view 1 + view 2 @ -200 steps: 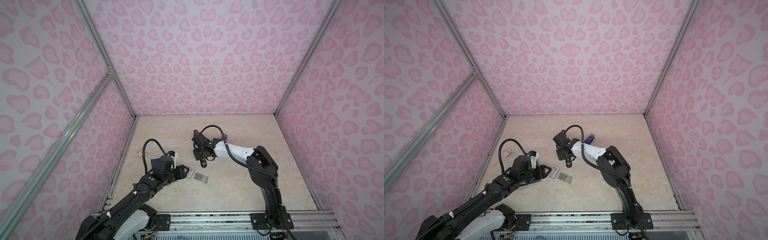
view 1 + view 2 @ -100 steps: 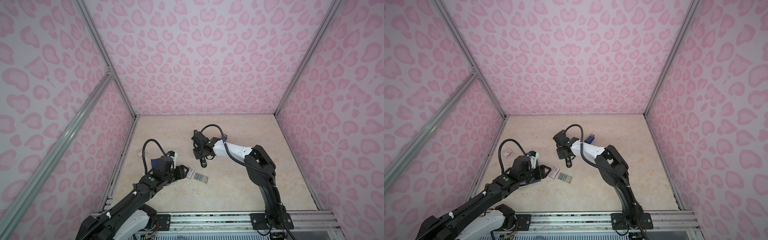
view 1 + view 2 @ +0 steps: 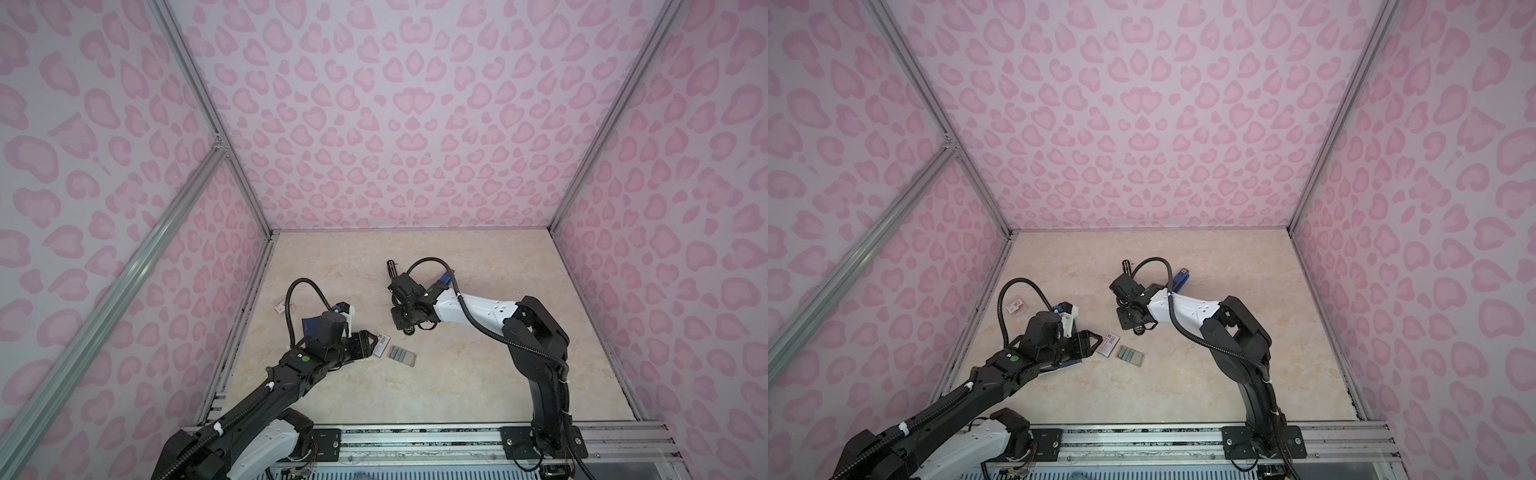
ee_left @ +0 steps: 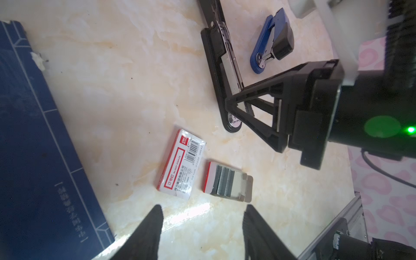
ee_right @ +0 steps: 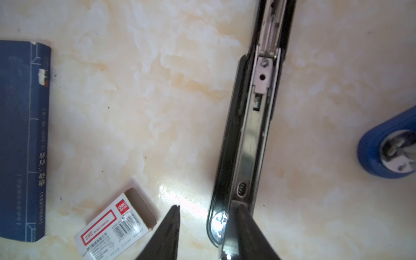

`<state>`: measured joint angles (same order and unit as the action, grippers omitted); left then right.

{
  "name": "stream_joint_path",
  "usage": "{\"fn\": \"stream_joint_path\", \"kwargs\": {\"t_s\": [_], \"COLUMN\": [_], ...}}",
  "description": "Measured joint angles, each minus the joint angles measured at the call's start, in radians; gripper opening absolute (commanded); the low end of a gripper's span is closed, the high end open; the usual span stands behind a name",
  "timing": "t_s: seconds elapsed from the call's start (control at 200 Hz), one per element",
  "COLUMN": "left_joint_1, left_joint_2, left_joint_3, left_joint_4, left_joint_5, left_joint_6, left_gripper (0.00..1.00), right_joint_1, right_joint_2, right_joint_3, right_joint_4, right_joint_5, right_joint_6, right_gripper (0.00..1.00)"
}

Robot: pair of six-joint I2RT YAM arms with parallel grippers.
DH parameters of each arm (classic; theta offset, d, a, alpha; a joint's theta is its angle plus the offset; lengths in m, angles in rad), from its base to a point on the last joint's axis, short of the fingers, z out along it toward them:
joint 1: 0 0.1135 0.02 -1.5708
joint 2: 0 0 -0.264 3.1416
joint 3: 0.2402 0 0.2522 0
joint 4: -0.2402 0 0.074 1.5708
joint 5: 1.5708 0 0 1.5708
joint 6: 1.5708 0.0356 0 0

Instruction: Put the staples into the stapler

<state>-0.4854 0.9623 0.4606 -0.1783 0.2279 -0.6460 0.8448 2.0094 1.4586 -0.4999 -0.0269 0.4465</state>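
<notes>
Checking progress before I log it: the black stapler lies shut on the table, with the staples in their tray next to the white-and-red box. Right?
Not shut: the black stapler lies opened flat, its metal channel exposed, in the right wrist view. The staples do sit in their tray next to the box.

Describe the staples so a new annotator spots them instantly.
On the beige tabletop, look just ahead of the left gripper, near the dark blue book. Two small rectangles lie side by side there; the staples are the one showing bare grey metal strips, not the white-and-red barcoded box.
</notes>
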Motion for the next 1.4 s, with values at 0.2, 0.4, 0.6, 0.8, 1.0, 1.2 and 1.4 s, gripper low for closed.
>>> {"fn": "stream_joint_path", "kwargs": {"t_s": [0.2,0.4,0.6,0.8,1.0,1.2,1.4], "left_joint_1": [0.000,0.000,0.000,0.000,0.000,0.002,0.007], "left_joint_2": [0.000,0.034,0.083,0.103,0.102,0.107,0.115], "left_joint_3": [0.002,0.046,0.095,0.127,0.138,0.167,0.192], "left_joint_4": [-0.002,-0.004,-0.006,-0.008,-0.018,-0.038,-0.068], "left_joint_5": [-0.001,-0.005,-0.010,-0.025,-0.056,-0.097,-0.151], "left_joint_6": [-0.007,-0.007,-0.003,0.005,0.016,0.031,0.045], "left_gripper": [0.61,0.61,0.61,0.61,0.62,0.62,0.76], "right_joint_1": [-0.005,-0.059,-0.094,-0.085,-0.037,0.006,0.024], "right_joint_2": [-0.077,-0.155,-0.134,-0.071,-0.035,0.048,0.118], "right_joint_3": [-0.036,-0.136,-0.191,-0.181,-0.132,-0.035,0.067], "right_joint_4": [0.007,0.043,0.069,0.093,0.105,0.131,0.177], "right_joint_5": [0.009,0.043,0.064,0.060,0.037,0.002,-0.069], "right_joint_6": [0.005,0.003,-0.014,-0.024,-0.023,-0.020,-0.020], "right_gripper": [0.44,0.43,0.40,0.39,0.39,0.39,0.44]}}
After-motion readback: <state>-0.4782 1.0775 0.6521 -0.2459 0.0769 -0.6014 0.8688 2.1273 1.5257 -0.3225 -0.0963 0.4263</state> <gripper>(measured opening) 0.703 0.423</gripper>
